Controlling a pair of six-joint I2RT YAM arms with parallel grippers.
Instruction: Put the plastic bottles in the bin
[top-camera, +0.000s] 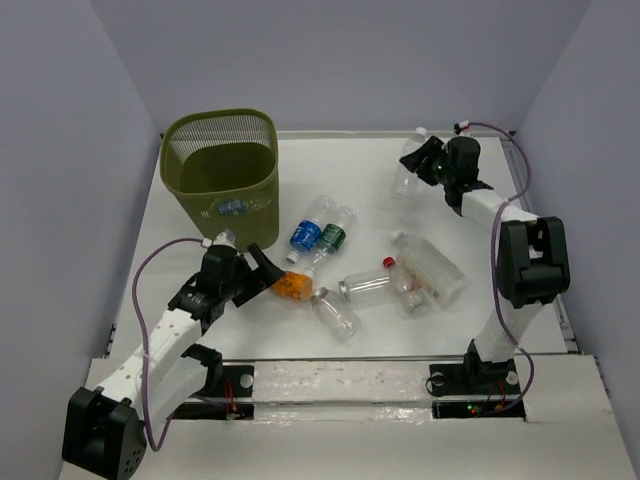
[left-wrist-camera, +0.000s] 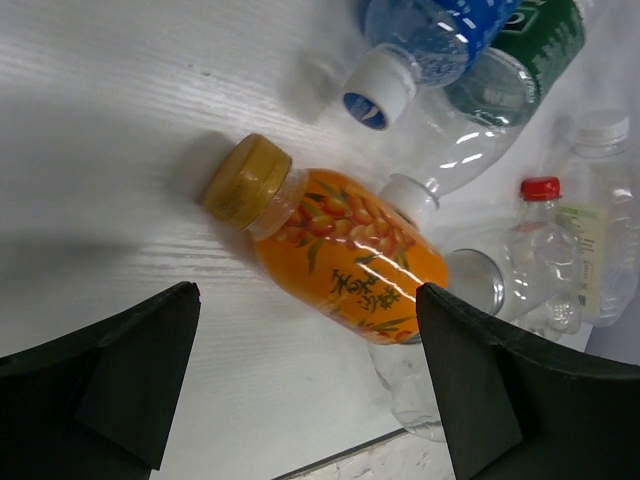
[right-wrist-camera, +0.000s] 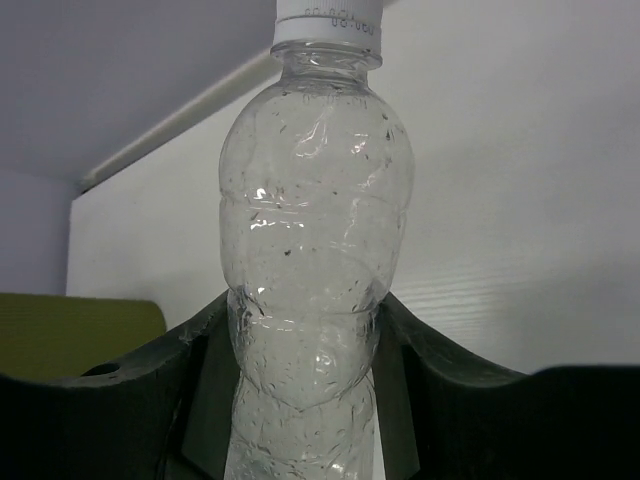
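Your L gripper is wide open; orange bottle lies mid-frame btwn the jaws, blue-label bottle upper right.

White table, matte, w/ faint wood-grain lines in the left wrist view. Pale grey-lilac back wall plus left wall & right wall box it in on 3 sides. Glossy clear strip runs along the near edge; white ledge in front.
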